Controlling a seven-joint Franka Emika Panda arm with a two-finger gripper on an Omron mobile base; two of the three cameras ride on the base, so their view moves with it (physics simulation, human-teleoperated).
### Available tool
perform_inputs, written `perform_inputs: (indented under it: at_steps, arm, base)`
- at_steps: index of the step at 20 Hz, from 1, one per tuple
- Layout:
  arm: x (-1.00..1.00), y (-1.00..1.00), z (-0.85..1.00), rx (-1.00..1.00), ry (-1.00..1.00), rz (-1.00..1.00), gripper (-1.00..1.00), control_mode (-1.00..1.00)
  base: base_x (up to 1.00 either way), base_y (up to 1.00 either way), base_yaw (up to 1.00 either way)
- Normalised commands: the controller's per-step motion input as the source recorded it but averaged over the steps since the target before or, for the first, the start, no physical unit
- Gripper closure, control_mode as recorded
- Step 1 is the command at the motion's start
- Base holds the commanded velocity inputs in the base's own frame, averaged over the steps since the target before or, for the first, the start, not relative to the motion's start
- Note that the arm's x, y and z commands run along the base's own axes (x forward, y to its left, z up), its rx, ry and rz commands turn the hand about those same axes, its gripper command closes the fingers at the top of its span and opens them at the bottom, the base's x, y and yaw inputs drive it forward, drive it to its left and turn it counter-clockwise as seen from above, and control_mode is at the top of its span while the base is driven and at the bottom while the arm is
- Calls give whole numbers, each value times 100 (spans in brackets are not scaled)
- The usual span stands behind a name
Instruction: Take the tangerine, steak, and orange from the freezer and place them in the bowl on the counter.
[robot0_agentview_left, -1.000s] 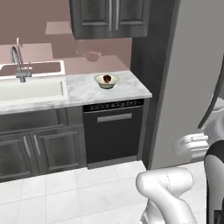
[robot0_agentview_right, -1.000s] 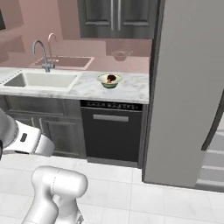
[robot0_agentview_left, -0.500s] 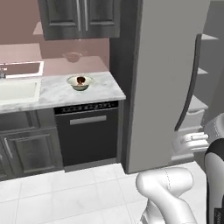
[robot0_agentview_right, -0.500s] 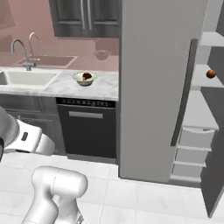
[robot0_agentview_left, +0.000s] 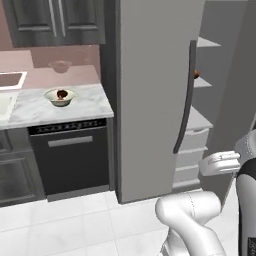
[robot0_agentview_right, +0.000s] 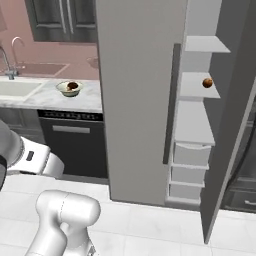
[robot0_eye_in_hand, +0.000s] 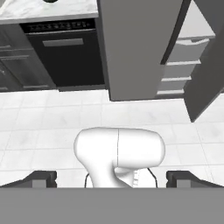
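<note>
Gripper (robot0_eye_in_hand: 112, 179) spread wide, nothing held, pointing at the floor in front of the freezer (robot0_agentview_right: 145, 100). Bowl (robot0_agentview_left: 60, 96) near the counter (robot0_agentview_left: 85, 105) right end, dark steak (robot0_agentview_left: 61, 93) in it. One round orange fruit (robot0_agentview_right: 207, 82) near the right side of an upper freezer shelf. Risk: arm clips the freezer's door handle (robot0_agentview_right: 171, 105), or nudges the fruit off the shelf.

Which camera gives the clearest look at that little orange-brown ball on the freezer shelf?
The right base view: the orange-brown ball sits in plain sight on a pale shelf. In the left base view the freezer's door handle hides part of it.
</note>
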Motion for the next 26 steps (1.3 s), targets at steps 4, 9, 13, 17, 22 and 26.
perform_inputs:
  at_steps: [4, 9, 13, 17, 22, 26]
  arm:
    - [0, 0, 0, 0, 0, 0, -100, 100]
    - [0, 0, 0, 0, 0, 0, -100, 100]
    - [0, 0, 0, 0, 0, 0, -100, 100]
    - [0, 0, 0, 0, 0, 0, -100, 100]
    - [0, 0, 0, 0, 0, 0, -100, 100]
    - [0, 0, 0, 0, 0, 0, -100, 100]
  base:
    - [37, -49, -6]
    - [60, -51, -5]
    - [70, -45, -1]
    - [73, -39, 0]
    - [77, -34, 0]
    - [79, -33, 0]
